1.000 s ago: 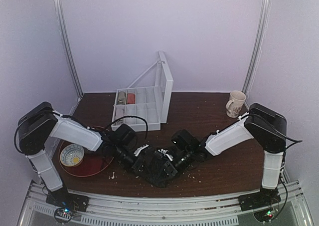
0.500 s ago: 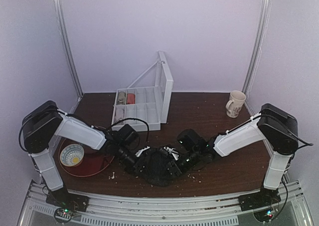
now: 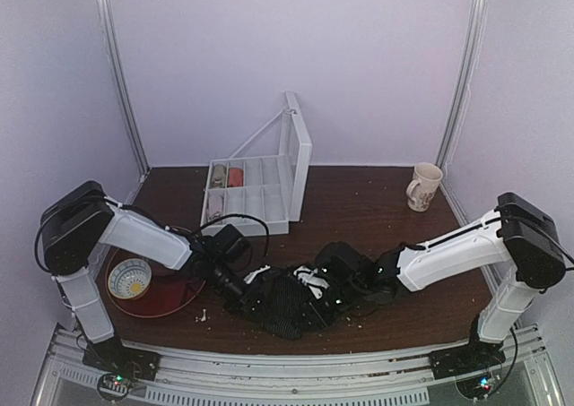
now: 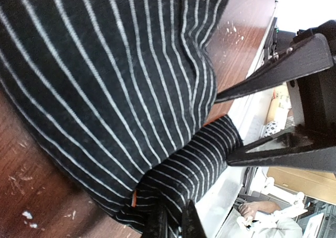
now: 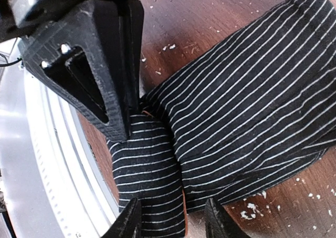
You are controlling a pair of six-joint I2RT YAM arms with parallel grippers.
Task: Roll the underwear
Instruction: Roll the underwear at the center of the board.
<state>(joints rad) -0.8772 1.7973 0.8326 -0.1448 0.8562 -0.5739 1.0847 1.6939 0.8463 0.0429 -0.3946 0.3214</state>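
Overhead, the underwear (image 3: 285,300) lies bunched on the table (image 3: 377,209) near its front edge, between the two arms; the left gripper (image 3: 247,291) and right gripper (image 3: 316,289) meet it from either side. Left wrist view: left gripper (image 4: 173,225) pressed together, pinching a striped fold; the right gripper's prongs stand spread at the garment's far corner. Right wrist view: right gripper (image 5: 172,219) spread, its fingertips astride a folded flap; the left gripper (image 5: 128,125) clamps the cloth just beside that flap
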